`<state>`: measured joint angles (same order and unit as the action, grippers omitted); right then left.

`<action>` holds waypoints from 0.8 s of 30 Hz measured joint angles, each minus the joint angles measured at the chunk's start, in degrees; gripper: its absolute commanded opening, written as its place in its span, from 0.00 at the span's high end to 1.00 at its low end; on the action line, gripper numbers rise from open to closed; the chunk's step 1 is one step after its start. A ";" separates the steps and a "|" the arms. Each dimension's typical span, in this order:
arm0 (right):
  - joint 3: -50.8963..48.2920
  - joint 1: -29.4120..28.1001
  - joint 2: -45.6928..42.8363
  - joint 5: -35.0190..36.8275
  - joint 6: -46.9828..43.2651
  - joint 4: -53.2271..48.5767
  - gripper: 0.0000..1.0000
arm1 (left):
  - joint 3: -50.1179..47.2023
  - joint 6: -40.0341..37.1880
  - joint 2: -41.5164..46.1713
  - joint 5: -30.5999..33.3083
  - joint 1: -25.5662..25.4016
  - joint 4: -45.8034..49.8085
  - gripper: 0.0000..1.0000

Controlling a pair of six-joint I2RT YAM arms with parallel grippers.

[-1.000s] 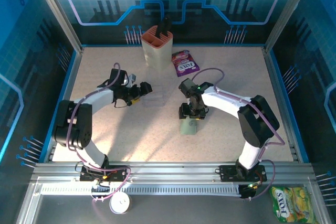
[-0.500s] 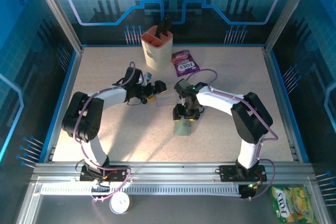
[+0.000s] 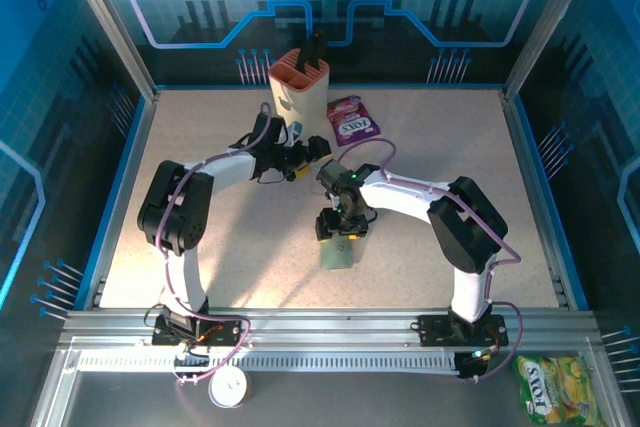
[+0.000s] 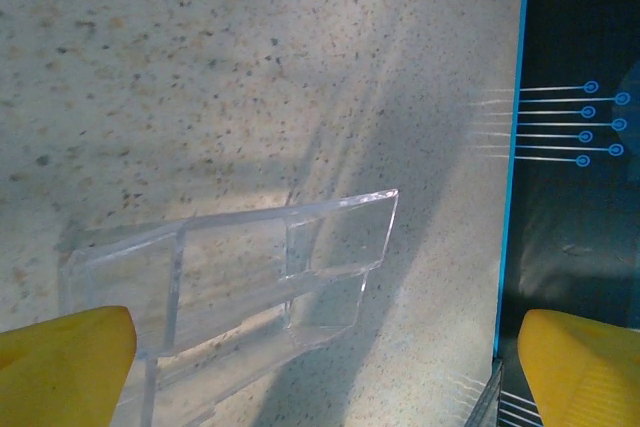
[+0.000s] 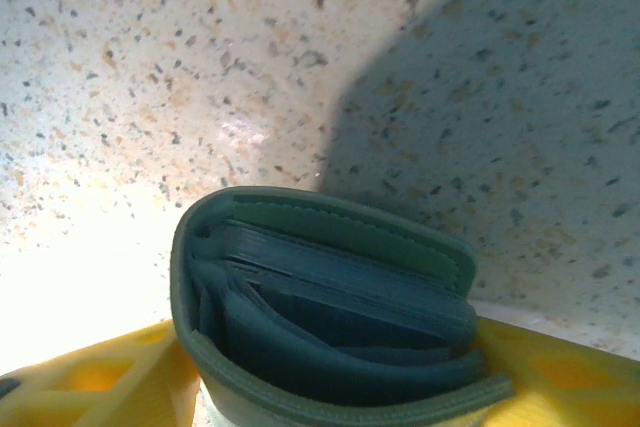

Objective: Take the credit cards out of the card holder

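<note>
While the right hand (image 3: 339, 235) clamps the folded card holder (image 5: 330, 317), whose long axis points away from the left hand (image 3: 310, 151), that hand hangs spread wide near the holder's far side, above a clear tray (image 4: 250, 267), likely free to reach in.
</note>
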<state>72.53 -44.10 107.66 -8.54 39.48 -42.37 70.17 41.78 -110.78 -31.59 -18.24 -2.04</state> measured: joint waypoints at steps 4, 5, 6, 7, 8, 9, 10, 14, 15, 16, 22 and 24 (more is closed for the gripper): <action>0.00 -0.72 0.00 -0.13 0.59 0.02 0.32 | 0.13 0.35 -0.20 -0.02 -1.07 0.02 0.01; 0.00 -0.90 0.00 -0.09 0.85 0.04 0.31 | 0.13 0.35 -0.20 -0.02 -1.20 0.02 0.01; 0.00 -1.03 0.02 -0.11 1.05 0.04 0.30 | 0.13 0.35 -0.20 -0.02 -1.40 0.02 0.01; 0.00 -1.18 0.04 -0.07 1.40 0.07 0.29 | 0.13 0.35 -0.20 -0.02 -1.44 0.02 0.01; 0.00 -1.29 0.07 -0.04 1.64 0.04 0.29 | 0.13 0.33 -0.20 0.02 -1.44 0.07 0.01; 0.00 -1.38 0.09 0.07 1.86 0.00 0.27 | 0.11 0.31 -0.20 0.15 -1.44 0.22 0.01; 0.00 -1.40 0.09 0.17 2.08 0.00 0.26 | 0.11 0.28 -0.15 0.33 -1.44 0.42 0.01; -0.11 -1.38 0.04 0.81 3.21 0.37 0.15 | -0.04 -0.31 1.51 2.32 -1.44 3.50 0.01; -0.17 -1.38 -0.04 0.96 3.54 0.52 0.15 | -0.15 -0.61 2.36 2.84 -1.44 4.52 0.01; -0.20 -1.38 -0.11 1.03 3.82 0.57 0.15 | -0.20 -0.94 3.28 3.30 -1.44 5.40 0.01; -0.61 -1.38 -2.95 2.16 4.02 0.85 0.19 | -2.38 -1.86 10.43 4.85 -1.64 9.16 0.07; -1.11 -1.38 -4.81 2.69 4.00 1.05 0.20 | -3.89 -1.84 12.72 5.05 -2.05 10.08 0.07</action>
<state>71.42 -45.47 102.85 -5.85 43.48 -41.32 66.28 39.94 -98.06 -26.55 -20.29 8.03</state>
